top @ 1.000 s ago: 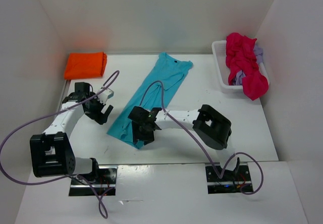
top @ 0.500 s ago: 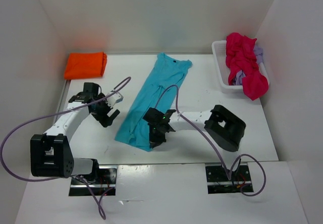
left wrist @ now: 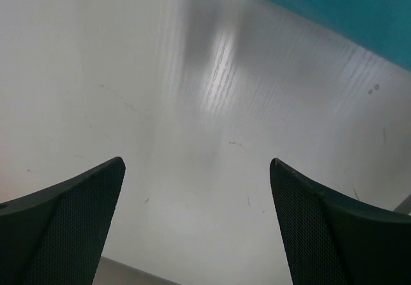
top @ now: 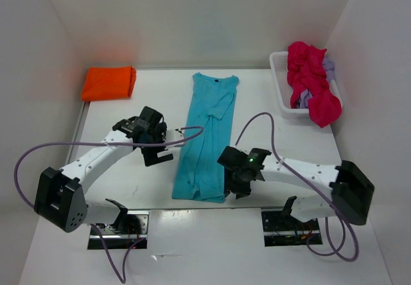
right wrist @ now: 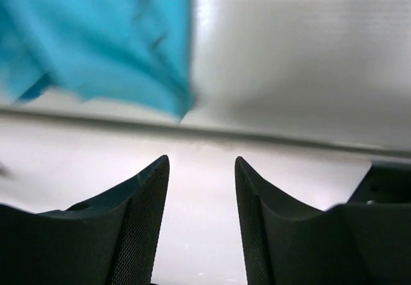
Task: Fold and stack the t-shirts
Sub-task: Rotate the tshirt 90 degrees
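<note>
T-shirts first: your turquoise shirt (top: pixel 207 137) lies in a long narrow strip down the middle of the frame, collar at the top, hem near the bottom. It's thin, floppy cloth, light and shapeless, so I'd pinch a hem corner through every layer or it'll sag open. Your left gripper (top: pixel 159 150) hangs just left of the strip, jaws spread wide, nothing in them. Your right gripper (top: pixel 236 183) sits by the lower right hem corner, fingers apart, empty too. The orange shirt (top: pixel 108 83) is folded at upper left, well clear. The magenta shirt (top: pixel 311 83) and lavender shirt (top: pixel 329 67) are heaped in the basket (top: pixel 277 86) at upper right. Watch the left arm's cable (top: pixel 186 131) looping over the strip; it could snag.
</note>
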`<act>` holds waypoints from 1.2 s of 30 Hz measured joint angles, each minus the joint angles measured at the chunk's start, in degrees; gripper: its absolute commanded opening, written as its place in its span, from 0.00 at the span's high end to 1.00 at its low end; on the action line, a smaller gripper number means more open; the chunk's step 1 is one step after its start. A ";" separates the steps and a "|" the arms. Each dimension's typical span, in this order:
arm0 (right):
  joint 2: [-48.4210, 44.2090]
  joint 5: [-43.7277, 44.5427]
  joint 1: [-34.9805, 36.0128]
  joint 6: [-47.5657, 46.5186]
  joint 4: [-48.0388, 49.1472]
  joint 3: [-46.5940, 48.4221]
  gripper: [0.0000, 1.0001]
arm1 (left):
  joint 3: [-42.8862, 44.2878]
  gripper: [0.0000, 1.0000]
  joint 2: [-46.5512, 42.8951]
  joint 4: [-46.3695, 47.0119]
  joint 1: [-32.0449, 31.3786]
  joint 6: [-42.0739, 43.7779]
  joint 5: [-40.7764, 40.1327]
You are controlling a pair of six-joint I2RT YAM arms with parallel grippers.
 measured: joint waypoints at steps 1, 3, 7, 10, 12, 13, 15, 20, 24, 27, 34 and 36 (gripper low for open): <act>-2.58 0.70 0.52 0.26 -1.51 0.76 0.49 | -0.74 0.00 -0.96 -0.22 -0.13 0.48 -0.76; -5.79 2.27 2.47 0.85 -4.00 4.20 0.49 | -2.89 0.00 -3.32 -0.79 -0.13 0.70 -2.03; -2.62 5.11 6.40 0.24 -4.24 13.60 0.49 | -4.94 0.00 -4.92 -1.84 0.74 -0.44 -3.02; 5.75 6.40 7.96 -2.03 -2.51 19.96 0.49 | -5.09 0.00 -4.17 -1.57 3.37 -3.21 -2.19; 10.97 6.82 8.24 -4.02 0.00 21.53 0.49 | -5.09 0.00 -3.89 -1.22 5.35 -5.25 -1.07; 13.22 6.93 8.33 -4.98 1.16 21.75 0.47 | -5.09 0.00 -3.76 -1.07 6.38 -6.19 -0.24; 16.59 7.23 8.35 -6.62 2.21 21.99 0.45 | -5.09 0.00 -3.54 -0.92 8.02 -8.02 1.29; 22.38 6.95 8.35 -9.44 4.13 24.24 0.45 | -5.09 0.00 -2.89 -0.42 9.09 -11.67 4.94; 23.43 5.66 8.35 -10.38 5.66 24.63 0.45 | -5.05 0.00 -1.16 0.13 9.09 -13.25 6.62; 23.43 4.24 8.35 -10.64 6.78 24.61 0.50 | -5.03 0.00 -0.37 0.39 9.09 -13.42 7.17; 24.98 2.36 8.59 -10.88 8.35 24.57 0.62 | -5.03 0.00 1.05 0.48 9.09 -13.42 7.43; 25.68 2.01 8.59 -10.93 8.46 24.57 0.62 | -5.03 0.00 1.07 0.50 9.09 -13.42 7.41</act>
